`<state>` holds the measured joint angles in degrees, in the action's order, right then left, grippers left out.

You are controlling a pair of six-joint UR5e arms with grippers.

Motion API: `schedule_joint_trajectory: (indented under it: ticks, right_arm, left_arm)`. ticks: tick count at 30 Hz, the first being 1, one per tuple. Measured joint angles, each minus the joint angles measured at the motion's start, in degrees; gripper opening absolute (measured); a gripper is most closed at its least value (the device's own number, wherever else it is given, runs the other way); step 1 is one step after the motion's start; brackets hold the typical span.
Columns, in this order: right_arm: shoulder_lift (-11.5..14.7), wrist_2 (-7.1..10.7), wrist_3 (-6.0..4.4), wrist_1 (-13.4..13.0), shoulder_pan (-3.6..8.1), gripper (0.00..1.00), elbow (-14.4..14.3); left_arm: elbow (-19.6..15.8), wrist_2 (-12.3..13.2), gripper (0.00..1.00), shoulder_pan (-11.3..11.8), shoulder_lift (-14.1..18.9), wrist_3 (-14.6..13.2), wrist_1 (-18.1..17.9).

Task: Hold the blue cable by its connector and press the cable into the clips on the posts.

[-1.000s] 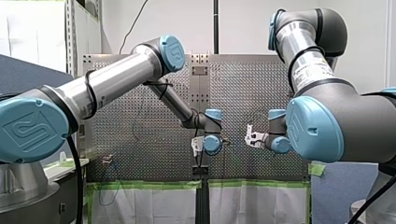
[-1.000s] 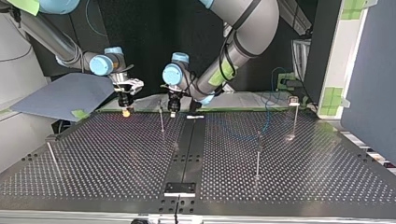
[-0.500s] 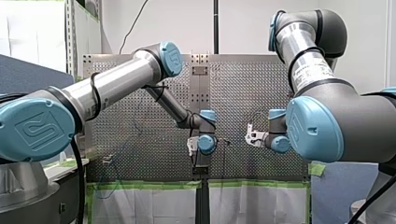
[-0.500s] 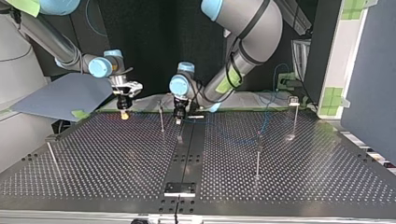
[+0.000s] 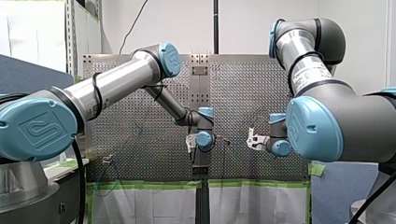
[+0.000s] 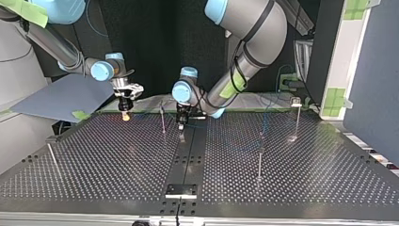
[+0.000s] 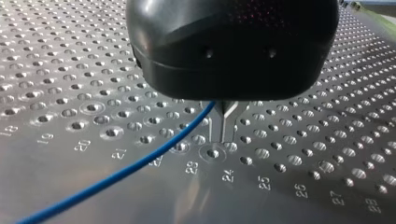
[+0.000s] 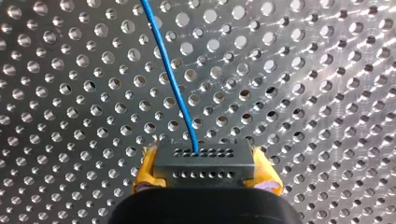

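My right gripper [image 8: 205, 167] clenched on the connector [image 8: 204, 156], blue cable [image 8: 170, 79] running ahead to my left gripper [image 7: 224, 123], grip there unclear: too much pull btwn arms cd yank it free before the nearest post [image 6: 163, 120].

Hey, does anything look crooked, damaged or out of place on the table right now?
Nothing stands out. The connector sits square between my right end effector's yellow pads, the blue cable leaves it without kinks, my left end effector pinches it close to the table, and the posts all stand.
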<state>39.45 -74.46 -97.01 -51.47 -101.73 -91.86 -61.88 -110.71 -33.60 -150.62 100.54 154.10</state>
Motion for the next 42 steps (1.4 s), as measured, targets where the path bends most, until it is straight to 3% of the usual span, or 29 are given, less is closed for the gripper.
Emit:
schedule_joint_trajectory:
  ticks: [7,16,17,18,20,21,22,27,29,30,31,34,42]
  right_arm:
    - [-0.34,-0.1,-0.26,0.35,0.14,0.0,1.66]
    - [-0.37,-0.15,-0.3,0.65,0.17,0.0,2.29]
    - [-0.37,-0.15,-0.3,0.7,0.17,0.0,2.33]
    - [-0.37,-0.16,-0.3,0.75,0.17,0.0,2.36]
    - [-0.41,-0.16,-0.3,0.81,0.17,0.0,2.39]
    - [-0.42,-0.17,-0.3,0.84,0.17,0.0,2.39]
    - [-0.43,-0.17,-0.3,0.89,0.17,0.0,2.4]
    - [-0.45,-0.11,-0.31,1.14,0.17,0.0,2.42]
    - [-0.45,-0.07,-0.3,1.21,0.19,0.0,2.42]
    - [-0.45,-0.05,-0.3,1.28,0.22,0.0,2.42]
    - [-0.45,-0.03,-0.3,1.35,0.24,0.0,2.42]
    - [-0.46,-0.01,-0.3,1.59,0.3,0.0,2.42]
    - [-0.46,0.01,-0.19,1.79,0.4,0.0,2.42]
  left_arm:
    - [1.1,-0.06,0.0,0.15,-0.03,-0.23,3.63]
    - [1.15,-0.61,0.0,0.12,0.0,-1.78,4.69]
    - [1.16,-0.71,0.21,0.07,0.01,-2.11,4.68]
    - [1.16,-0.81,0.21,-0.02,0.02,-2.47,4.69]
    - [1.15,-1.08,0.52,-0.25,0.04,-3.47,4.74]
    - [1.16,-1.24,0.52,-0.35,0.04,-3.94,4.8]
    - [1.16,-1.59,0.6,-0.49,0.04,-4.57,4.92]
    - [1.16,-3.52,0.65,-1.16,0.08,-6.95,6.18]
    - [1.16,-4.13,0.89,-1.4,0.11,-7.98,6.74]
    - [1.16,-4.25,0.89,-1.49,0.11,-8.43,6.91]
    - [1.16,-4.27,1.0,-1.59,0.13,-9.06,7.04]
    - [1.16,-3.66,1.0,-1.74,0.12,-9.95,7.27]
    - [1.16,-0.52,1.0,-2.16,0.18,-8.87,8.6]
